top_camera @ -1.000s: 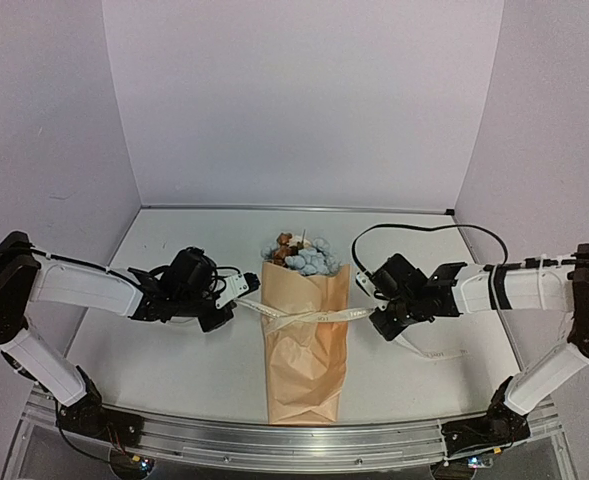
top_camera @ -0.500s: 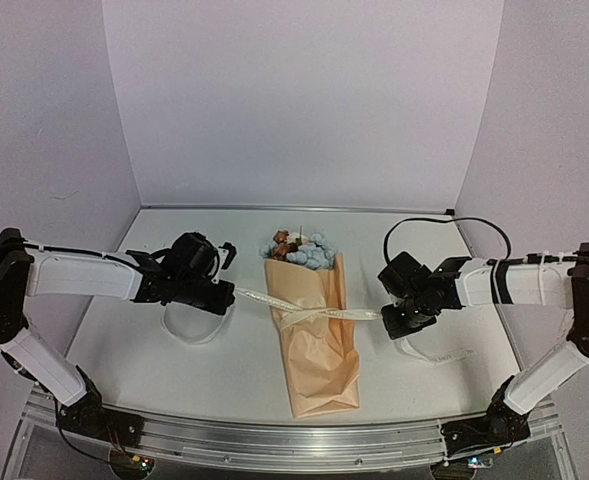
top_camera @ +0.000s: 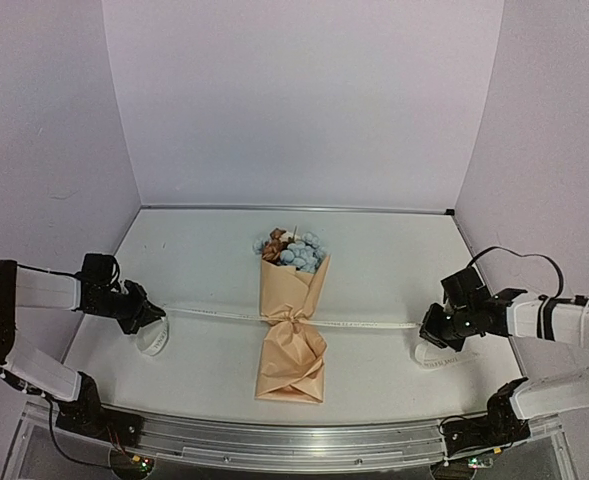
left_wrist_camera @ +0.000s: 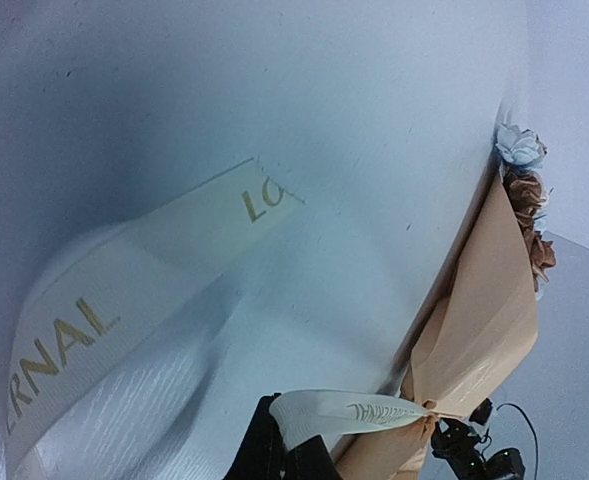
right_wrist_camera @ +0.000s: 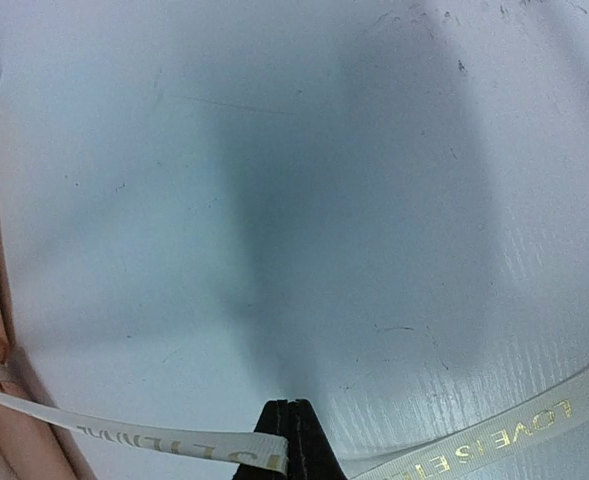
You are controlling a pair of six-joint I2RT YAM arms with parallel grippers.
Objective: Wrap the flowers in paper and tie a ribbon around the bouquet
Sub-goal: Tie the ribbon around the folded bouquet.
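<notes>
Ribbon (top_camera: 214, 313) (taut) pinched in L tool (top_camera: 156, 312).

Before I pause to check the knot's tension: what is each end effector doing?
Left end effector: shut on the ribbon.
Right end effector: shut on the ribbon.

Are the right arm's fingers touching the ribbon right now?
Touching. The right wrist view shows the ribbon running into the shut fingers, pinched between their tips.

Left hand (top_camera: 157, 313), right hand (top_camera: 427, 326) pinched closed; arms spread wide, low.
</notes>
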